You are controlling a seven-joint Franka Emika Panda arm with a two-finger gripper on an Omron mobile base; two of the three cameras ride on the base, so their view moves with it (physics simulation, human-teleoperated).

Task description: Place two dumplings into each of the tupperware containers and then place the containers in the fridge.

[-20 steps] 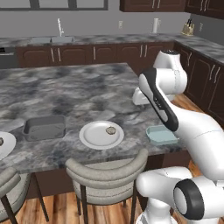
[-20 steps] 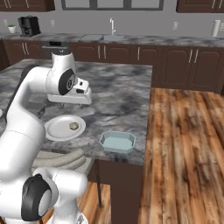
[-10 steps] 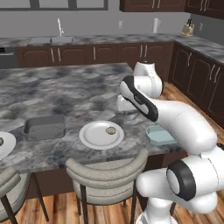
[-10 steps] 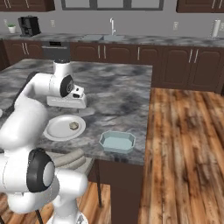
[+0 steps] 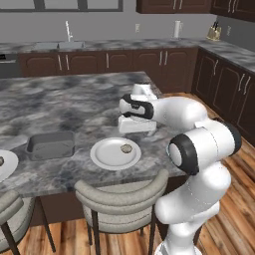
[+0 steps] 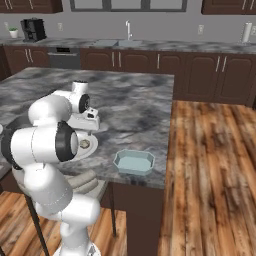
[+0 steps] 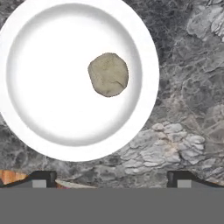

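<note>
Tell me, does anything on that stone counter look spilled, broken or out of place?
Nothing stands out. A small tan dumpling sits whole on the round white plate, the pale blue-teal rectangular container rests flat and empty near the counter's edge, and the dark grey tray lies level. The open pincer hangs above the plate.

A rendered home kitchen. A grey marble-patterned island counter (image 5: pixel 74 104) stands on a wood-plank floor (image 6: pixel 210 160), with padded stools (image 5: pixel 119 196) drawn up to its near edge. Dark brown cabinets (image 5: pixel 124 62) line the back wall beneath a second counter bearing a sink with a faucet (image 5: pixel 67 32), a paper-towel roll (image 5: pixel 176 29) and a knife block (image 5: pixel 214 32). A coffee machine (image 6: pixel 32 29) sits at the far left corner.
</note>
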